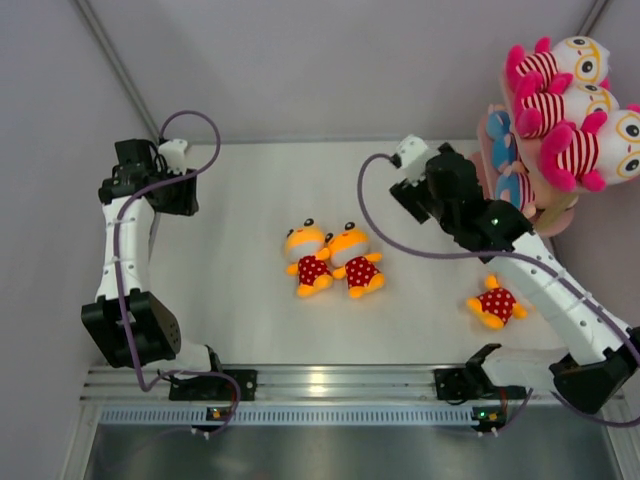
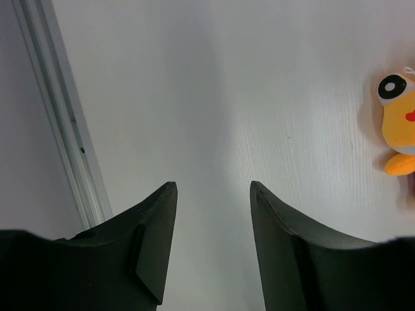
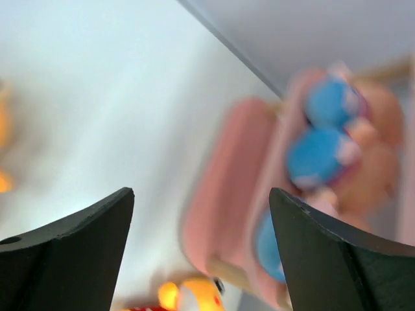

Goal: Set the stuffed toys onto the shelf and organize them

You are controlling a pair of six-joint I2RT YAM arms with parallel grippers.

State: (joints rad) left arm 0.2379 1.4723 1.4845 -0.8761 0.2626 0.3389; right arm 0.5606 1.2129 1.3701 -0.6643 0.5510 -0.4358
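Three white-pink striped toys (image 1: pixel 575 105) sit on the top board of the pink shelf (image 1: pixel 492 145) at the far right. Blue-clad toys (image 1: pixel 510 165) sit on a lower board; they also show blurred in the right wrist view (image 3: pixel 324 129). Two orange-yellow toys (image 1: pixel 333 260) lie together mid-table, a third (image 1: pixel 495 303) near the right arm. The right gripper (image 1: pixel 420 185) is open and empty, just left of the shelf (image 3: pixel 220 214). The left gripper (image 1: pixel 170 190) is open and empty at the far left, over bare table (image 2: pixel 213 188).
White table surface (image 1: pixel 250 210) with grey walls behind and to the left. A metal rail (image 1: pixel 330 385) runs along the near edge by the arm bases. An aluminium strip (image 2: pixel 61 123) shows at the table's left side. An orange toy's head (image 2: pixel 397 123) shows at the left wrist view's right edge.
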